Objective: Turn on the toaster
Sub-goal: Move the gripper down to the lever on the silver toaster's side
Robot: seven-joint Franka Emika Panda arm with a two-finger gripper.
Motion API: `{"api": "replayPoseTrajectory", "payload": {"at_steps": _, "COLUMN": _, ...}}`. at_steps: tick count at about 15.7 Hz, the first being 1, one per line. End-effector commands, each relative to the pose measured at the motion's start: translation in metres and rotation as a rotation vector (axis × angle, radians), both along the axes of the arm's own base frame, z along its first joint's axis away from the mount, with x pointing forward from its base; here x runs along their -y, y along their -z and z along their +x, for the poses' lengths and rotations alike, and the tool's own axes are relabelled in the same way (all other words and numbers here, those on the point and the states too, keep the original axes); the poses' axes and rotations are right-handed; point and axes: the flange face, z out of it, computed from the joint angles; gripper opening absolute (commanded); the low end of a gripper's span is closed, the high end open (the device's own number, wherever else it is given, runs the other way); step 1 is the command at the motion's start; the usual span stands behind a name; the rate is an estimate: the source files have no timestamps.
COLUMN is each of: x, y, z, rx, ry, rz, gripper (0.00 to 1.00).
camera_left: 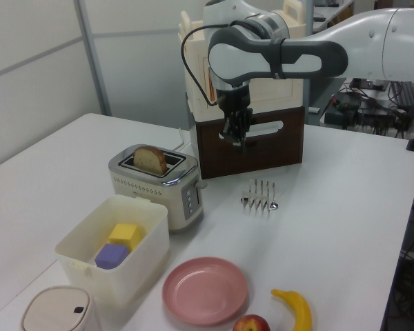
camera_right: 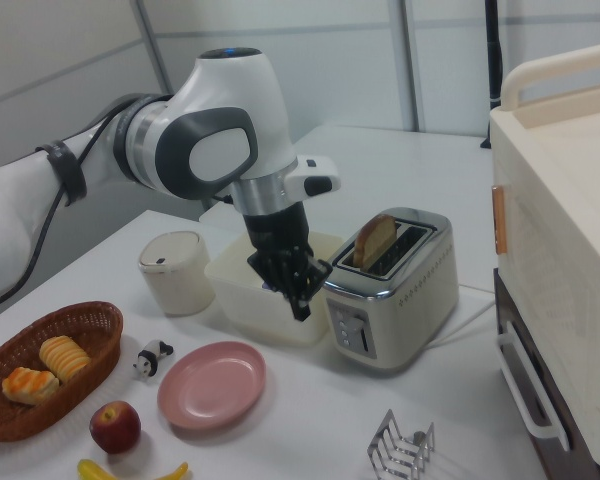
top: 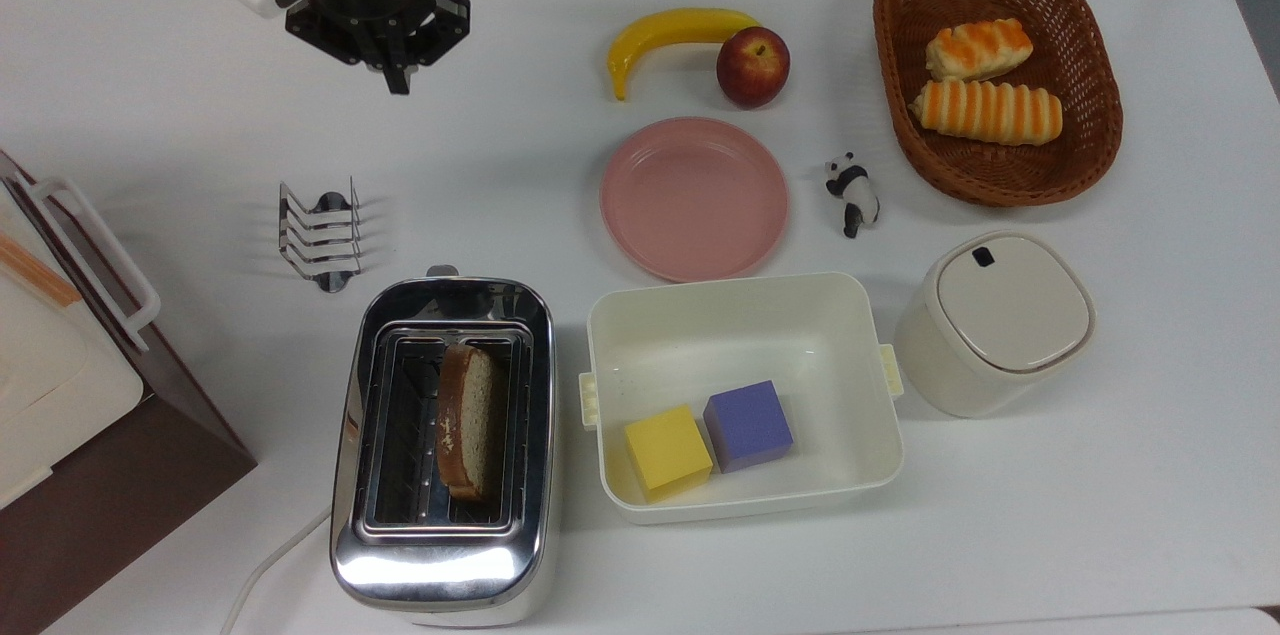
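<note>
Top view puts the toaster [top: 443, 445] at the near edge of the white surface [top: 1000, 555], a bread slice [top: 468, 420] standing in one slot and its lever end pointing away. Just beside the toaster, on the top view's right, sits a cream tub [top: 745, 315] with two blocks. Just beyond the toaster's lever end, on the top view's left, stands a wire toast rack [top: 322, 235]. Well beyond the toaster hangs the gripper [top: 398, 80], above the surface, its fingers [camera_left: 239, 143] pressed together on nothing.
</note>
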Motion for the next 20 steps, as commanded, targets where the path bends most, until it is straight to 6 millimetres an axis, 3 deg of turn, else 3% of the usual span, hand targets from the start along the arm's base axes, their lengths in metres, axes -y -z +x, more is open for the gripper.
{"api": "replayPoseTrajectory", "payload": {"at_steps": 1, "x": 0.002, "y": -0.003, "z": 0.011, "rx": 0.087, "ry": 0.004, "rz": 0.018, "gripper": 0.0}}
{"api": "replayPoseTrajectory", "payload": {"at_steps": 11, "x": -0.001, "y": 0.068, "z": 0.057, "rx": 0.167, "ry": 0.016, "rz": 0.063, "gripper": 0.0}}
{"api": "replayPoseTrajectory", "payload": {"at_steps": 20, "x": -0.001, "y": 0.098, "z": 0.069, "rx": 0.168, "ry": 0.016, "rz": 0.056, "gripper": 0.0}}
